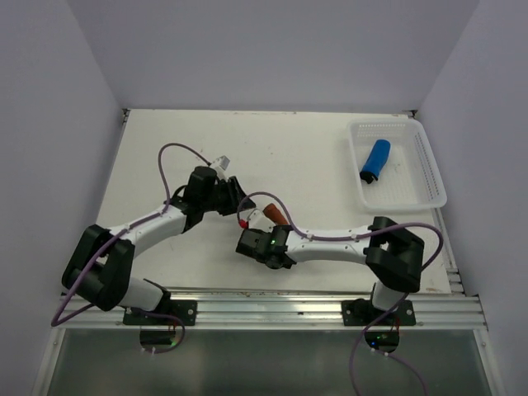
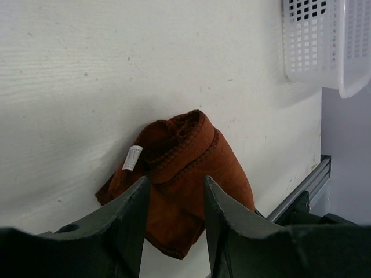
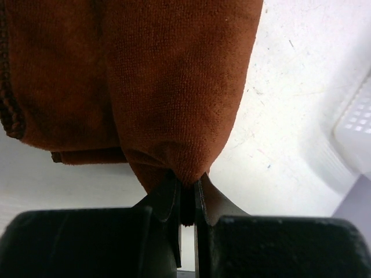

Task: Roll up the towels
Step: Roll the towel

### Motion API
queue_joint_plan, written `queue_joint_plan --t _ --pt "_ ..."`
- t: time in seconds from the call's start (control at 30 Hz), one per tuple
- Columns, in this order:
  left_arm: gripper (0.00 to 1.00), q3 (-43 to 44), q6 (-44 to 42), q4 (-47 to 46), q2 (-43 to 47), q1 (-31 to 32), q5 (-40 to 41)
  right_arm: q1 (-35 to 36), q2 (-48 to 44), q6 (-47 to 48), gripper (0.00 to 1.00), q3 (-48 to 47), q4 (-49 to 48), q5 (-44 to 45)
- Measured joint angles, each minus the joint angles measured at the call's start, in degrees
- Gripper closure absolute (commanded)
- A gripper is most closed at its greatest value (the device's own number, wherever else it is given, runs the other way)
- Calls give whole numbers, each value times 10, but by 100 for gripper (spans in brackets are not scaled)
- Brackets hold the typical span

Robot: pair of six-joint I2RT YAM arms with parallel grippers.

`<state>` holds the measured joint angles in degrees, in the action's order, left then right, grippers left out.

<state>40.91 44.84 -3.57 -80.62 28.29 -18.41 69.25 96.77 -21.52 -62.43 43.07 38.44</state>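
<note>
Overhead, white table (image 1: 313, 157) meets lavender walls (image 1: 272, 49).

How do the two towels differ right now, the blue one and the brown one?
The blue towel is a tight roll lying in the white basket; the rust-brown towel lies on the table, only loosely bunched and folded. Nothing touches the blue towel, while the right gripper pinches a fold of the brown one and the left gripper stands open at it. Both are soft cloth.
</note>
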Motion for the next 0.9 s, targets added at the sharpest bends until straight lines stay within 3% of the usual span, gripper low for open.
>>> queue_joint_plan --t 0.2,0.5,0.9 --pt "55 31 -1 13 -14 -38 -20 56 93 1 100 -69 62 61" --pt "55 85 -1 5 -25 -41 -66 116 174 -1 100 -133 125 110" --pt "63 23 2 -22 -21 26 -85 125 241 13 100 -208 176 132"
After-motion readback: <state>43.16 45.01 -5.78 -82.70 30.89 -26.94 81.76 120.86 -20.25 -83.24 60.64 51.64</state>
